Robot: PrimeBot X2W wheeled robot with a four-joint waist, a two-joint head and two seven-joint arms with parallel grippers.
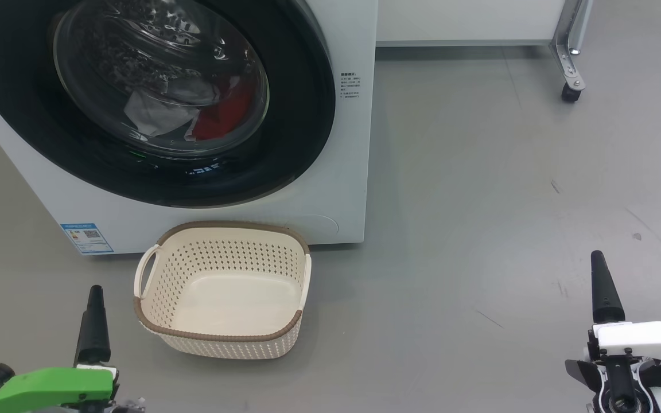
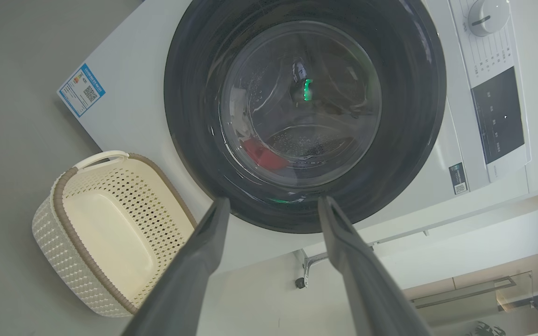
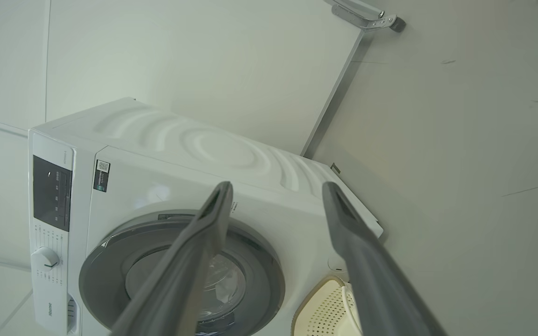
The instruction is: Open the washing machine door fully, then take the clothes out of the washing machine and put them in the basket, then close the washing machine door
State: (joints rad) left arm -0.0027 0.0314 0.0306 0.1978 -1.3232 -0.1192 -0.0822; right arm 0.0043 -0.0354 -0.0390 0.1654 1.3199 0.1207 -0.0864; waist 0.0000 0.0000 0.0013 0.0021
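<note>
The washing machine [image 1: 348, 189] stands at the upper left with the washing machine door [image 1: 296, 115] slightly ajar. Behind the glass lie the clothes: a red piece [image 1: 224, 117] and a pale grey-white piece [image 1: 152, 115]. On the floor just in front of the washer sits the basket [image 1: 221, 344], with nothing in it. My left gripper [image 1: 95, 304] is low at the left, beside the basket, open and holding nothing. My right gripper [image 1: 599, 275] hangs over bare floor far to the right, open too. The left wrist view looks between the left gripper [image 2: 273, 203] fingers at the door [image 2: 414, 93], red cloth [image 2: 262, 154] and basket [image 2: 49, 233].
A metal leg with a caster [image 1: 570, 92] under a white cabinet stands at the back right. Grey floor [image 1: 479, 229] stretches right of the washer. The washer's control panel [image 2: 498, 116] and knob [image 2: 484, 16] sit above the door. A blue label [image 1: 86, 238] marks its lower front corner.
</note>
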